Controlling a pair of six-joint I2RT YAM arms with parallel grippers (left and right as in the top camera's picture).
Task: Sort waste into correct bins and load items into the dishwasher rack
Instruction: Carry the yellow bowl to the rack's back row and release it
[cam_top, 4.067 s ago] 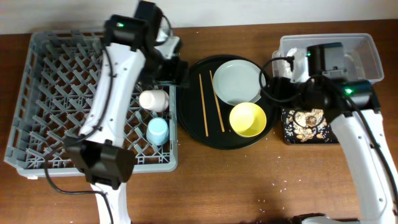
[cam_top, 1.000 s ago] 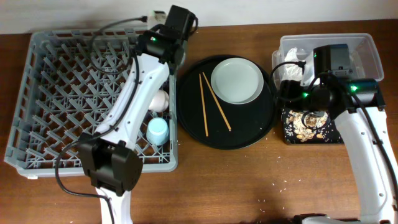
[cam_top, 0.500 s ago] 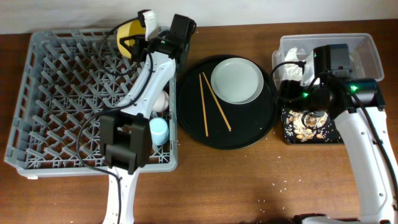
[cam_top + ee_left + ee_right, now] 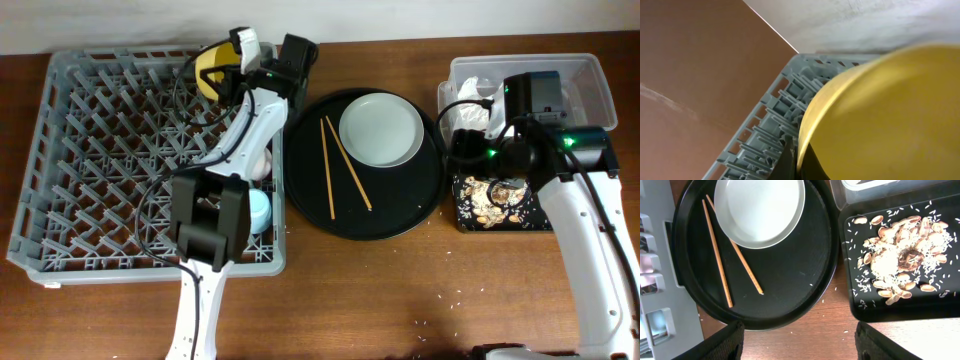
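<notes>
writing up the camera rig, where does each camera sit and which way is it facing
Overhead: above the table, looking straight down; both arms show, left gripper holding the yellow bowl over the dishwasher rack.
Left wrist: at the rack's far corner, the bowl filling the lower right; barely any gripper shows.
Right wrist: facing down on plate, chopsticks and food scraps; the open right gripper frames the bottom edge.
Shared: overhead and right wrist both show plate and chopsticks.
</notes>
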